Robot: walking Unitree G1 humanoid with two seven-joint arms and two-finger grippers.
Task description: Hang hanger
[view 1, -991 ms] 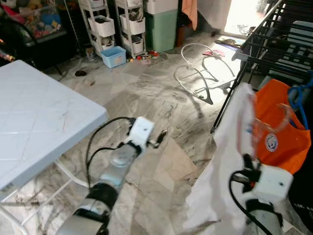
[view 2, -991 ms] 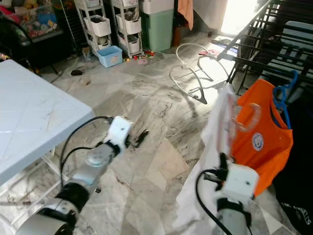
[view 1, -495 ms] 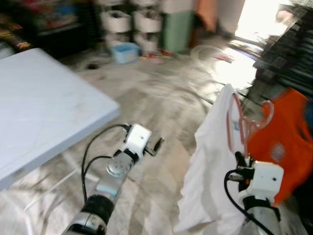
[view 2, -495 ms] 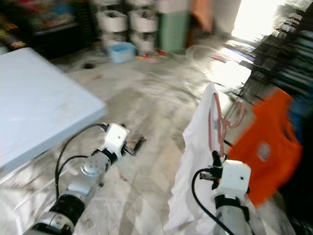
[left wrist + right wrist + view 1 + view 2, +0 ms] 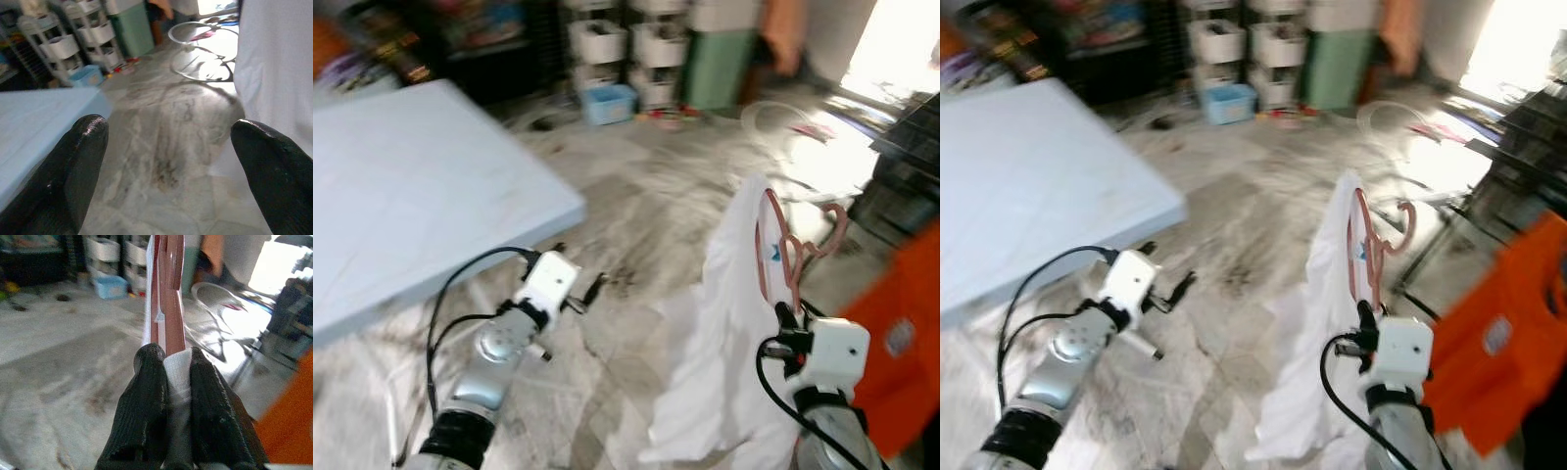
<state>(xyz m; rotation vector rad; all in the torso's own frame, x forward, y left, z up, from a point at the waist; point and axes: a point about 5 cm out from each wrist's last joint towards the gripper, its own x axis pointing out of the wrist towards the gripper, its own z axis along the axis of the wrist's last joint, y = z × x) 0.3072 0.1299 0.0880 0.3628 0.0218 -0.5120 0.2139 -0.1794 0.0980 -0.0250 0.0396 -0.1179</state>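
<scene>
A pink hanger point(image 5: 791, 253) carries a white shirt point(image 5: 720, 343) that hangs down toward the floor. My right gripper point(image 5: 784, 319) is shut on the shirt's collar and the hanger's lower part; in the right wrist view its fingers point(image 5: 146, 396) pinch white cloth with the pink hanger point(image 5: 168, 293) rising above them. The hook point(image 5: 1400, 217) points toward the dark drying rack point(image 5: 909, 137) at the right edge. My left gripper point(image 5: 593, 289) is held out low over the marble floor, open, with nothing between its fingers point(image 5: 80, 161).
A pale blue table point(image 5: 411, 206) fills the left side. An orange shirt point(image 5: 901, 348) hangs at the right, beside my right arm. White drawer shelves point(image 5: 626, 39), a blue box point(image 5: 609, 103) and a green bin point(image 5: 717, 73) stand at the back wall.
The whole view has swung, so the rack and orange shirt sit further right and the table shows larger. My right gripper still holds the hanger and shirt; the left stays open.
</scene>
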